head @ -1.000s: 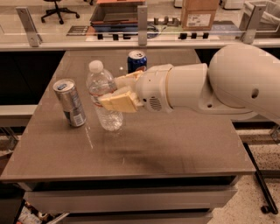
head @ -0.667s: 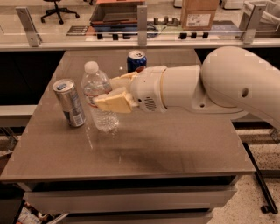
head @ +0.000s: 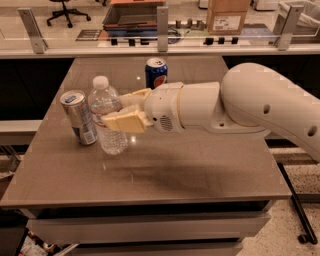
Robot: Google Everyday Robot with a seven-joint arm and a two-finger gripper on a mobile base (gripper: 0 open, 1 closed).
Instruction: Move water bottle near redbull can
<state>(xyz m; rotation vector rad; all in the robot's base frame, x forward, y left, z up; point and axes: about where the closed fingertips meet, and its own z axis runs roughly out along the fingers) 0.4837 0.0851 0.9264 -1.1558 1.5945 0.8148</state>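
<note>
The water bottle [head: 103,102] is see-through with a white cap on top, and it stands up straight near the left side of the brown table [head: 200,165]. I cannot tell how much water is in it. The gripper [head: 114,109] comes in from the right and pinches the bottle around its middle, with one tan finger [head: 125,121] on the near side and the other on the far side. The bottom of the bottle is down at the table top, but I cannot tell if it rests there or is just above it. Just beside the bottle, on its left, is the redbull can [head: 79,117], silver with some blue, and its top looks open. The two are so close that I cannot tell if they touch. A dark blue Pepsi can [head: 156,72] stands farther back on the table, behind the big white arm [head: 240,105], well apart from the other two. The arm lies across the right half of the table and hides part of it. Behind the table is a long shelf with a cardboard box [head: 227,15] and a dark tray [head: 135,17] on it.
</note>
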